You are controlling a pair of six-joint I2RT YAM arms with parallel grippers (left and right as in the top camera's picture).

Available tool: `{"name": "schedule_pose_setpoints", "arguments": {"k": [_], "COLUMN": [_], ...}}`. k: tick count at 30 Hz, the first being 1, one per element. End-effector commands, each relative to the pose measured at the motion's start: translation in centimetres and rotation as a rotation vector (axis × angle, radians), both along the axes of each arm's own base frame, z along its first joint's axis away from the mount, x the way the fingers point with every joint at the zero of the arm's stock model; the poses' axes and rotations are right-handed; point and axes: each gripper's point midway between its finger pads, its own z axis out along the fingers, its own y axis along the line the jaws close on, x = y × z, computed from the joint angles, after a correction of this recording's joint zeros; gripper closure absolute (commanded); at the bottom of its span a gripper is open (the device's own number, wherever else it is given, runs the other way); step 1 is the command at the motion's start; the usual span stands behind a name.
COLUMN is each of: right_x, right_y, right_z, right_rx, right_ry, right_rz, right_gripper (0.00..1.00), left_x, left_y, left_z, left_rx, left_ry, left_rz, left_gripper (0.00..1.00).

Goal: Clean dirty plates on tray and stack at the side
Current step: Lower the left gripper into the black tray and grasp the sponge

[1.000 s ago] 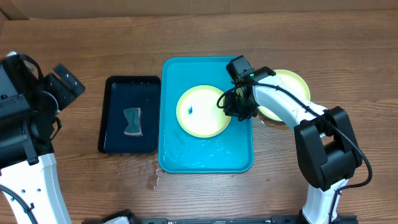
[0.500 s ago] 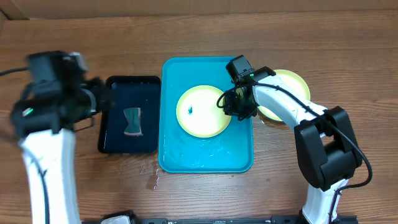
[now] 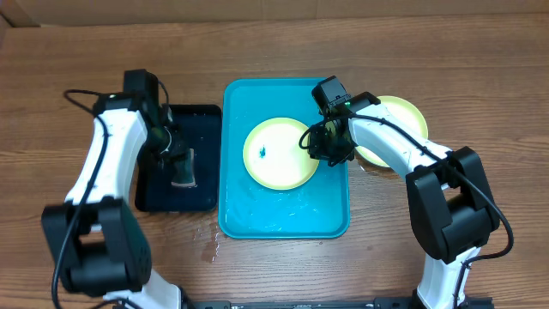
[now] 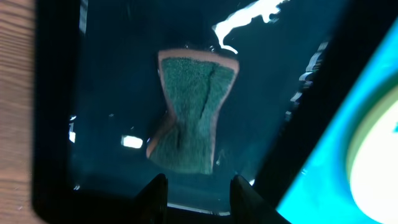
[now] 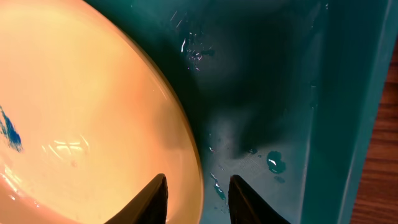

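Note:
A yellow-green plate (image 3: pixel 276 163) with a small blue smudge (image 3: pixel 262 153) lies in the turquoise tray (image 3: pixel 283 221). My right gripper (image 3: pixel 320 148) stands open at this plate's right edge. In the right wrist view its fingertips (image 5: pixel 198 178) straddle the rim of the plate (image 5: pixel 93 112), one over the plate and one over the wet tray floor (image 5: pixel 261 124). A second yellow-green plate (image 3: pixel 403 116) sits on the table right of the tray, partly hidden by the right arm. My left gripper (image 3: pixel 176 156) hovers open over a green sponge (image 4: pixel 189 112), which lies ahead of its fingertips (image 4: pixel 198 180).
The sponge (image 3: pixel 182 169) lies in a narrow black tray (image 3: pixel 154 196) holding water, just left of the turquoise tray. Water drops sit on the table (image 3: pixel 210 247) by the turquoise tray's front left corner. Bare wood surrounds both trays.
My left arm has swung in from the far left to above the black tray and sponge, and its jaws have narrowed. The right arm and the plates have not moved.

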Motion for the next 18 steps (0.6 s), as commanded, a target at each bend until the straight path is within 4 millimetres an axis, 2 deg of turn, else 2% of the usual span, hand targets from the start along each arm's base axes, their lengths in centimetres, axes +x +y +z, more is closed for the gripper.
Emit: {"name": "schedule_pose_setpoints", "arguments": {"k": [1,6,18], "right_x": [0.2,0.2,0.2], "right_y": [0.3,0.3,0.3], "right_z": [1.4,1.4,1.4], "right_rx": [0.017,0.018,0.017], "right_ry": [-0.035,-0.034,-0.035], "right_rz": [0.007,0.007,0.007], "right_gripper": [0.66,0.66,0.65], "left_x": [-0.1,0.0,0.3], "left_y": [0.1,0.1,0.3], "left_z": [-2.2,-3.9,-5.5], "left_rx": [0.017,0.014,0.041], "left_ry": [0.062,0.097,0.077], "left_rz": [-0.034,-0.035,-0.045], "left_gripper": [0.66,0.66,0.71]}}
